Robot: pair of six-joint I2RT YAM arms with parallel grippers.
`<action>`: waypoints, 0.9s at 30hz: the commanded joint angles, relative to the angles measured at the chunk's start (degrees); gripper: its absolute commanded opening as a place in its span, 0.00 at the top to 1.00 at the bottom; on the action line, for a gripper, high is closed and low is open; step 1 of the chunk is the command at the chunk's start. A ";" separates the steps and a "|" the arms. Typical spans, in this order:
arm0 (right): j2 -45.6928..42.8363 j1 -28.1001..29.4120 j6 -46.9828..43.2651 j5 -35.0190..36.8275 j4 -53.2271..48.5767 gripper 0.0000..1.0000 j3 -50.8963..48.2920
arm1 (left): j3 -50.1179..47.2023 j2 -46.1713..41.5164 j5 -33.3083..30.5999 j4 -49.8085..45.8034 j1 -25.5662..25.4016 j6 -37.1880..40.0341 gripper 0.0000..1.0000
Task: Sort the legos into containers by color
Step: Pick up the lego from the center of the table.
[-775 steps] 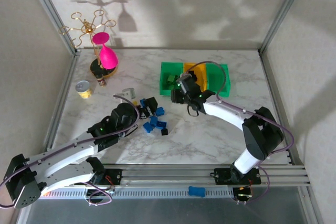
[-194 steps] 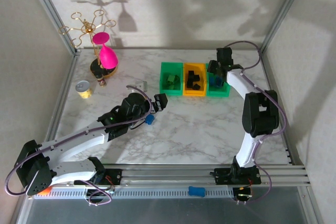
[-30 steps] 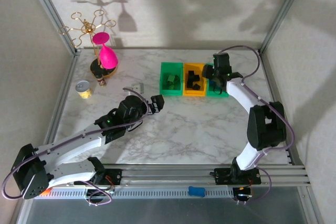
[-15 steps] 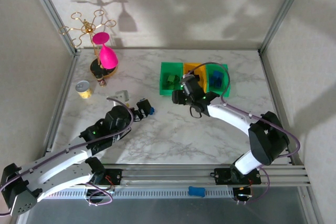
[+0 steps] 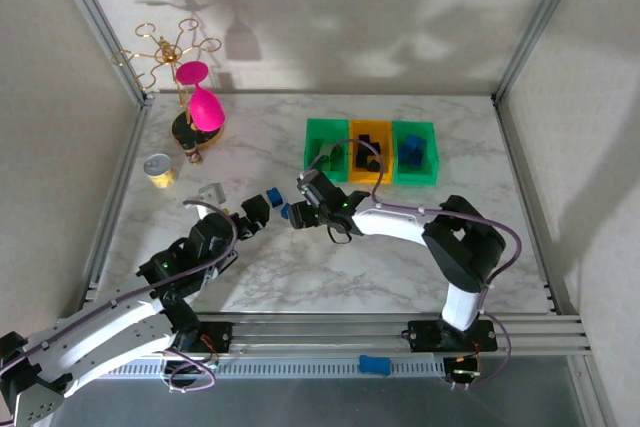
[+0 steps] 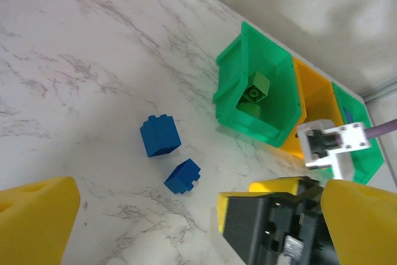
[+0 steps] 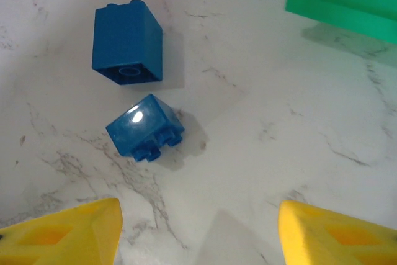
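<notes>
Top view, right gripper: I'm watching my right gripper (image 5: 298,211) sitting low over the marble, just beside the two blue legos (image 5: 279,204). Half a second ago it was up by the left green bin (image 5: 311,152), so it's swung down and left. I can't tell its jaws from up here.
Top view, left gripper: my left gripper (image 5: 253,213) is hanging just left of the same legos, pulled back a touch since the last frame.
Top view, containers: the left green bin, orange bin (image 5: 370,124) and right green bin (image 5: 433,152) are sitting in their row at the far side, unmoved. Green pieces, black pieces and blue pieces are lying inside, in that order. A cable is crossing the orange bin and hiding part of its load.
Left wrist, left gripper (image 6: 198,221): its yellow fingers are standing spread wide with nothing between them, both cut off at the frame's bottom.
Left wrist, legos: both blue legos (image 6: 160,136) are lying loose on the marble near the left green bin (image 6: 232,85). The right gripper's black body is blocking the lower right.
Right wrist, right gripper (image 7: 198,234): its fingers are standing apart, pinching nothing, only their tips showing.
Right wrist, legos: the blue legos (image 7: 127,44) are lying just ahead, the smaller one tilted, near each other but apart. A green bin corner is cut off top right.
</notes>
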 commanded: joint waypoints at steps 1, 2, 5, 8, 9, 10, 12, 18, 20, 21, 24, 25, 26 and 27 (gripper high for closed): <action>2.89 0.26 -2.50 -2.28 3.42 0.32 3.45 | -0.63 -1.29 -2.56 -2.03 0.60 -1.71 0.00; 3.87 0.25 -3.02 -2.91 3.76 0.32 4.14 | -0.56 -1.32 -2.72 -2.01 0.61 -1.49 0.00; 7.27 0.27 -4.41 -2.71 3.10 0.32 7.50 | -0.43 -1.08 -3.30 -2.23 0.70 -1.27 0.00; 10.26 0.40 -6.00 -2.83 2.82 0.32 10.36 | -0.38 -0.81 -3.40 -2.06 0.79 -0.97 0.00; 11.08 0.40 -6.67 -2.83 2.74 0.32 11.07 | -0.42 -0.85 -3.40 -2.04 0.78 -0.87 0.00; 11.70 0.41 -7.08 -2.55 2.73 0.32 11.54 | -0.53 -0.84 -3.40 -2.10 0.87 -0.84 0.00; 12.82 0.34 -8.09 -2.48 2.73 0.33 12.30 | -0.55 -0.87 -3.57 -2.20 0.87 -0.79 0.01; 16.40 0.29 -12.41 -6.45 1.60 0.39 15.19 | -1.41 -1.15 -3.42 -1.54 1.05 -0.86 0.00; 16.44 0.19 -12.92 -6.92 1.78 0.42 15.05 | -1.41 -1.18 -3.31 -1.52 1.05 -0.90 0.00; 16.53 0.31 -13.06 -6.67 1.40 0.43 15.12 | -1.50 -1.07 -3.31 -1.51 1.05 -0.90 0.00; 16.71 0.21 -13.20 -5.80 0.93 0.48 15.14 | -1.67 -1.16 -3.24 -1.05 1.14 -0.88 0.00; 16.71 0.18 -13.25 -5.61 0.89 0.50 15.05 | -1.68 -1.08 -3.18 -0.95 1.22 -0.83 0.00; 16.71 0.22 -13.28 -5.60 0.88 0.51 14.90 | -1.68 -1.01 -3.00 -0.78 1.22 -0.73 0.01; 16.55 0.21 -13.13 -5.44 0.79 0.53 14.64 | -1.59 -1.04 -2.96 -0.72 1.18 -0.74 0.01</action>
